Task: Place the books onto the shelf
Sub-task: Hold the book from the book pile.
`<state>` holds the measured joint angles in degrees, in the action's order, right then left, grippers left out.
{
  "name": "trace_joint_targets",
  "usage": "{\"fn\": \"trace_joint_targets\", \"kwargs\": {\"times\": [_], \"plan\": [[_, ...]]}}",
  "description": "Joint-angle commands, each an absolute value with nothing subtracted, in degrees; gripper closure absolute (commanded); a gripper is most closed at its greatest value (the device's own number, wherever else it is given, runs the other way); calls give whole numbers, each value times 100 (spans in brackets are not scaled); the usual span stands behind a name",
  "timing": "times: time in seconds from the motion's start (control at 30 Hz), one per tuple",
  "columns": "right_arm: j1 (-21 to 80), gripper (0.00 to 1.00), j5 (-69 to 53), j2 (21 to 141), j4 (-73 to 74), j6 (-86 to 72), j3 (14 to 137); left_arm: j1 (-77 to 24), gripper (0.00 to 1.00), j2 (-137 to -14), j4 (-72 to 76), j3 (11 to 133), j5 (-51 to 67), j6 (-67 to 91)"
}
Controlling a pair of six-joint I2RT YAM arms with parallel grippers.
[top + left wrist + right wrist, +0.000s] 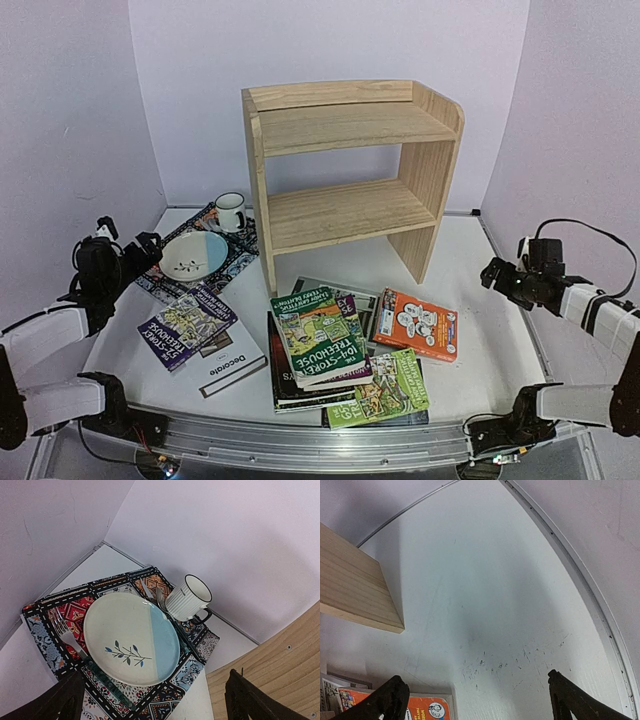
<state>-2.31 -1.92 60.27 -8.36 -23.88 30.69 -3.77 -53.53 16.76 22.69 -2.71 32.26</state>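
- Both arms hang apart from the work. The left gripper (pixel 148 250) sits at the left edge of the overhead view and the right gripper (pixel 492 272) at the right edge. Each has its jaws spread wide with nothing between them.
- The books (pixel 335 350) lie flat on the table in the lower centre of the overhead view, in front of the pine shelf (pixel 350 170). Both tiers of the shelf are bare.
- The orange book (pixel 415 325) lies left of and slightly below the right gripper, at the right end of the spread. Its long axis runs roughly left to right, and the right arm looks the nearer one for it.
- The purple Treehouse book (pixel 187 325) lies down and to the right of the left gripper, partly on top of the white Decorate book (pixel 232 368). The left arm is the closer one there.
- The green Treehouse book (pixel 320 335) tops the middle stack, between the two arms.
- The right wrist view catches only a corner of the orange book at its bottom left.
- The left wrist view shows no book at all. It shows a plate (pixel 131 645), a mug (pixel 187 597) and a fork (pixel 67 635) on a patterned mat (pixel 75 610).
- The lower books in the stack are mostly covered, so their titles and their count are hard to make out.
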Motion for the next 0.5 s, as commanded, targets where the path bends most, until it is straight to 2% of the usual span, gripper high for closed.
{"fn": "trace_joint_targets", "kwargs": {"times": [0.0,0.27,0.47], "plan": [[-218,2,-75,6029,-651,-2550,3237,-380,0,-5430,1758,2229,-156,3262],[-220,2,577,6129,-216,-3093,3449,-382,0,-5507,1739,2250,338,3378],[-220,2,266,6155,-126,-3032,3489,-382,0,-5515,1741,2301,813,3217]]}}
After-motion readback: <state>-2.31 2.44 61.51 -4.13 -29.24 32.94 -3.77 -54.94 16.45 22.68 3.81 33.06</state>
